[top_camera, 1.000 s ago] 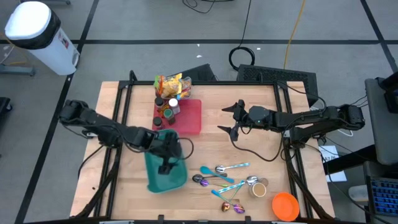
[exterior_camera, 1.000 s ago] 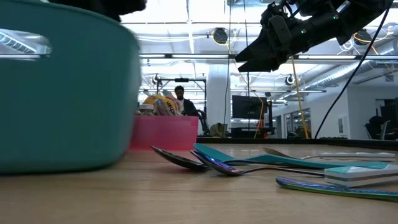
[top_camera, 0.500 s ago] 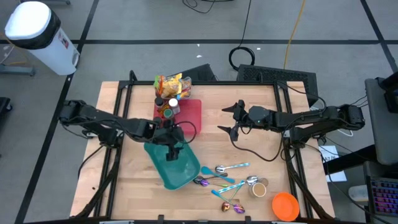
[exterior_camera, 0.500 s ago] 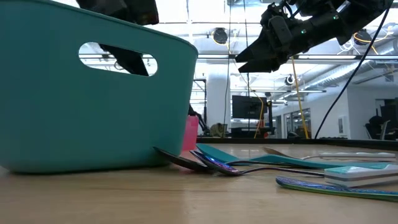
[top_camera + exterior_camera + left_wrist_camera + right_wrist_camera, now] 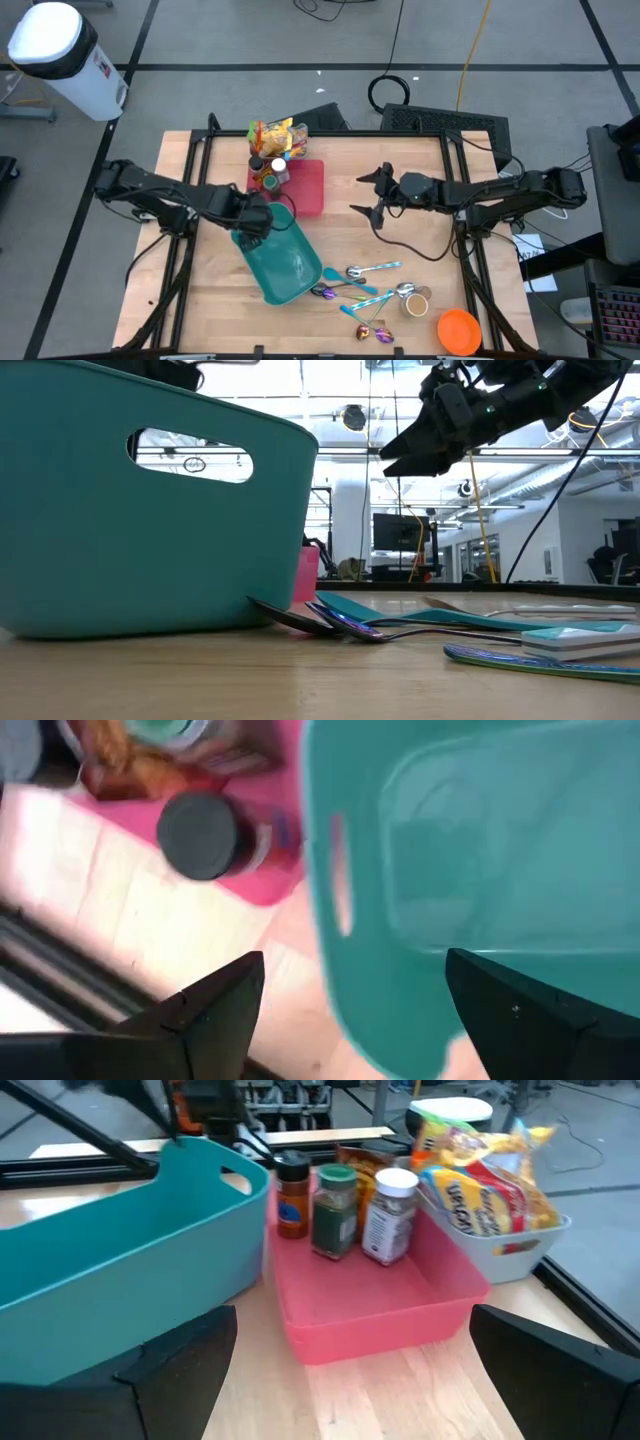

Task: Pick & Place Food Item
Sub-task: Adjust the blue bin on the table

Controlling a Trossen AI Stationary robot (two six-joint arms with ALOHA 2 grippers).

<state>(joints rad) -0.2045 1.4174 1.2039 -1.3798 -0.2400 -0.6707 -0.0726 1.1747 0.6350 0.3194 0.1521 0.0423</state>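
A teal bin [image 5: 285,262] with handle slots [image 5: 190,455] stands slantwise on the table's near left part. My left gripper [image 5: 255,218] hangs open above its far end, pointing down; in the left wrist view [image 5: 352,965] the bin's end wall [image 5: 335,900] lies below the gap, untouched. Spice jars [image 5: 268,175] stand in a pink tray [image 5: 308,188] beside it, one with a dark lid [image 5: 205,835]. Snack bags [image 5: 275,135] fill a pale basket behind. My right gripper [image 5: 375,192] hovers open over the table's middle, facing the tray [image 5: 370,1315].
Several coloured spoons [image 5: 355,282] lie by the bin's near right corner, one bowl [image 5: 285,618] right at its base. A small cup [image 5: 415,300] and an orange bowl [image 5: 460,330] sit at the near right. Bare wood lies between tray and right gripper.
My left gripper has risen out of the teal bin and drawn back toward the table's far left, tipping over until it points down. Early in that time the bin turned and slid toward the right, next to the spoons; it has stood still since.
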